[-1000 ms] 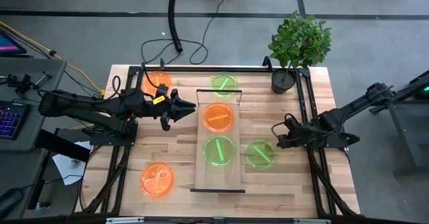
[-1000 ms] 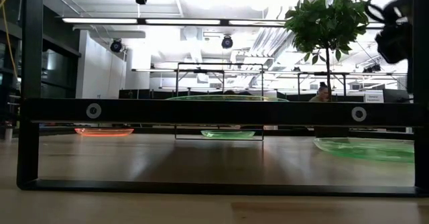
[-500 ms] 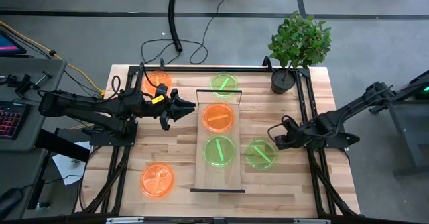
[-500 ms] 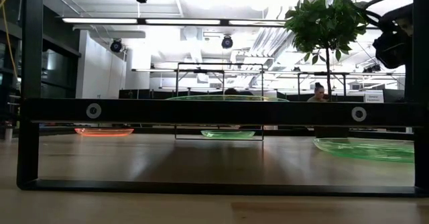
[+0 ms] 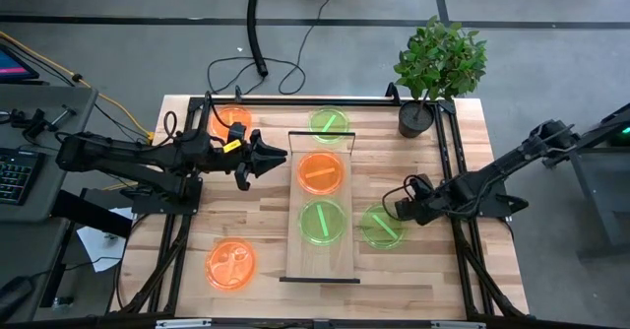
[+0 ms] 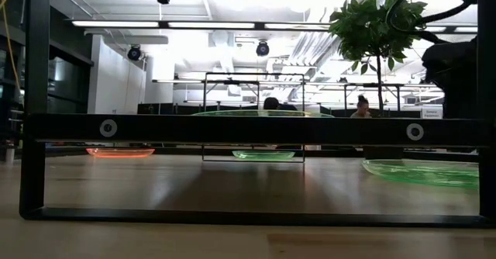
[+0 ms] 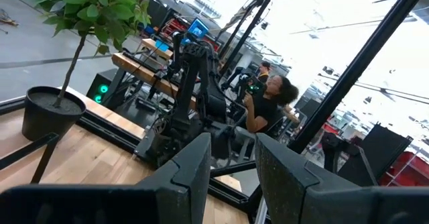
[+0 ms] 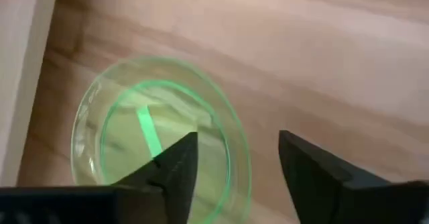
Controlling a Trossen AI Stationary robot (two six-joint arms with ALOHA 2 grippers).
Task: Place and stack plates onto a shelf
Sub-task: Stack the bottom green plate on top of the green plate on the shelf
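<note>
The right arm is reaching in low from the desk's [image 5: 256, 232] right edge, stretched toward the middle, and its right gripper [image 5: 402, 209] is hanging just over the rim of a green plate [image 5: 381, 226] lying on the desk just beside the shelf [image 5: 320, 255]. In the right wrist view the two dark fingers [image 8: 175, 165] are standing apart, one over that plate [image 8: 157, 133] and the other over bare wood beside it.

The left arm is lying stretched across the desk's left side, its left gripper [image 5: 266, 158] pointing at the shelf near the orange plate [image 5: 321, 172] and its fingers [image 7: 194, 170] parted with nothing between them.

On the shelf, the orange plate is sitting at the far half with a green plate [image 5: 321, 221] next to it toward the near end. Another green plate [image 5: 329, 123] is resting on the desk just past the shelf's far end, an orange one [image 5: 230, 120] at the far left corner, and another orange one [image 5: 230, 265] near the front left.
</note>
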